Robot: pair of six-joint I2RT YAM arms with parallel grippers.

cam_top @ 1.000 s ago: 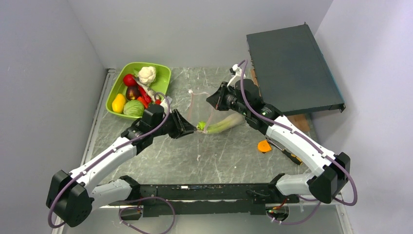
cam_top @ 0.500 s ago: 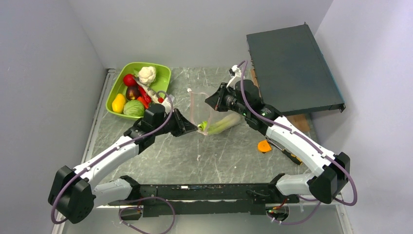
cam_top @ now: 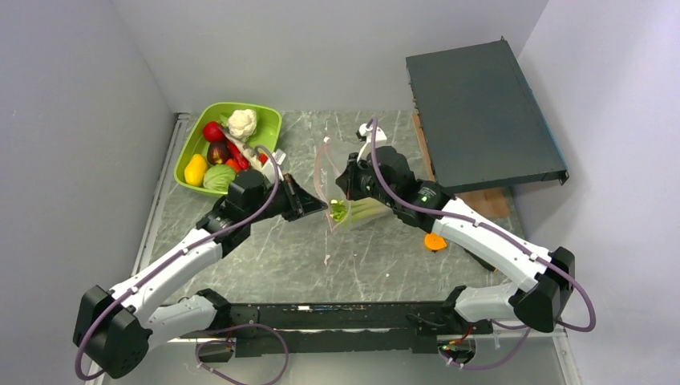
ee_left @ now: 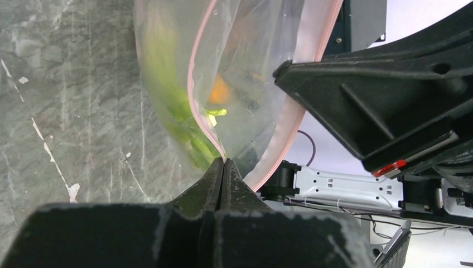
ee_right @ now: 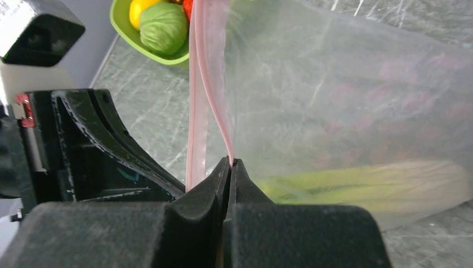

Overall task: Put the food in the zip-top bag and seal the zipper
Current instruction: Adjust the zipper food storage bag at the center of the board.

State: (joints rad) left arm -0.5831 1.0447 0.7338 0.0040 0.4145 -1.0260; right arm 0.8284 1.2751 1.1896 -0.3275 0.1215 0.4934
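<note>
Jaws of the left gripper [ee_left: 223,163] and right gripper [ee_right: 231,163] are each clamped on a strip of the pink zipper [ee_right: 202,72], apparently to hold the zip-top bag [cam_top: 329,172] upright with its mouth apart. Green stalks [ee_right: 368,181] lie inside; other food [cam_top: 216,152] waits in the lime tray [cam_top: 271,120].

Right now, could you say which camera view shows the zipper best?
Left wrist: both zipper strips curve apart, one pinched by the left gripper. Right wrist shows a stretch in the right gripper; top, a thin line.
</note>
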